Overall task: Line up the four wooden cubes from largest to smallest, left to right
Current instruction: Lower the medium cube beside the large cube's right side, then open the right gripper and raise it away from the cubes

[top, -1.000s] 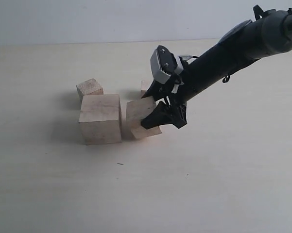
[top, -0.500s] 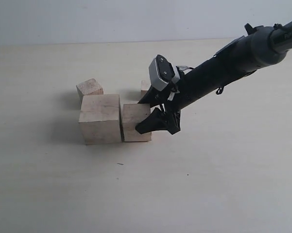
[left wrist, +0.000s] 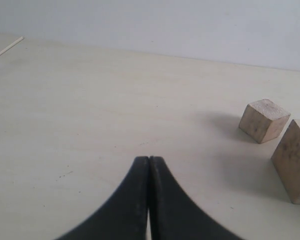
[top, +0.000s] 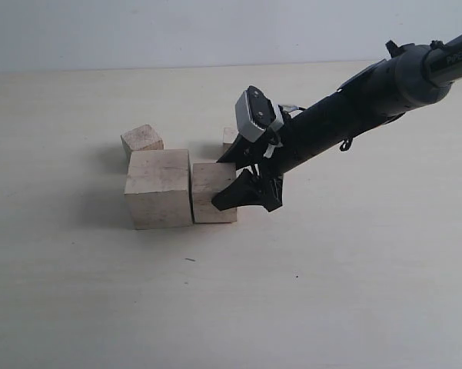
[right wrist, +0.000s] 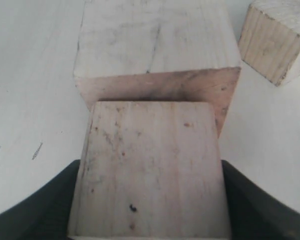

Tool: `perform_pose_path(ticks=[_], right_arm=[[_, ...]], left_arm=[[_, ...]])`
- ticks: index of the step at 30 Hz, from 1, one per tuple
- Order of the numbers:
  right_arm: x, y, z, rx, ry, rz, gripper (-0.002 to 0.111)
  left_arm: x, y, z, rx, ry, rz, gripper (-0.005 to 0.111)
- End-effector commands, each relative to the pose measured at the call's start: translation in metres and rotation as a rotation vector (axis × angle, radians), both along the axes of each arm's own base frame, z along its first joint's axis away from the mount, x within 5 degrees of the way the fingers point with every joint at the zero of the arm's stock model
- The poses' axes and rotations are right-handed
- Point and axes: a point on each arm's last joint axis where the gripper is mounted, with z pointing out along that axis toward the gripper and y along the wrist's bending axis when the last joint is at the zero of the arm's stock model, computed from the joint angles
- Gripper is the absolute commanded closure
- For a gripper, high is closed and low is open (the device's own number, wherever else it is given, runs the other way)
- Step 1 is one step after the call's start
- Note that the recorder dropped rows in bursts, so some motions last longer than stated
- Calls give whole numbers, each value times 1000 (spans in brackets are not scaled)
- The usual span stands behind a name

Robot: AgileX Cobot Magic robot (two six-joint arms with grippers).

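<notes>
The largest wooden cube (top: 159, 188) rests on the table. The second-largest cube (top: 211, 194) sits flat right beside it, its left face against the big one. My right gripper (top: 229, 183) straddles this cube, shut on its two sides; in the right wrist view the cube (right wrist: 150, 165) fills the space between the dark fingers (right wrist: 55, 200). The third cube (top: 142, 140) lies behind the largest. The smallest cube (top: 229, 137) peeks out behind the right arm. My left gripper (left wrist: 149, 159) is shut on nothing, out of the exterior view.
The pale table (top: 330, 292) stretches wide to the front and right. The left wrist view shows the third cube (left wrist: 264, 120) and an edge of the largest cube (left wrist: 293, 162) off to one side. The right arm (top: 353, 108) slants in from the upper right.
The second-largest cube was tilted with a corner raised; it now sits flat against the largest cube. The right gripper has moved slightly left and down with it.
</notes>
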Motion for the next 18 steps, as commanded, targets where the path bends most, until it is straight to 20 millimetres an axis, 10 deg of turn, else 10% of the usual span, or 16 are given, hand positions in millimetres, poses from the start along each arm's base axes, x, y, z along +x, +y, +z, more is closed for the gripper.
perform_pose_path(ticks=[1, 7, 18], right_arm=[[2, -4, -13, -64, -38, -1, 61], [5, -2, 2, -31, -22, -61, 30], [-1, -11, 75, -97, -60, -115, 30]], left_arm=[[0, 0, 0, -2, -11, -3, 107], [0, 0, 0, -2, -11, -3, 107], [0, 0, 0, -2, -11, -3, 107]])
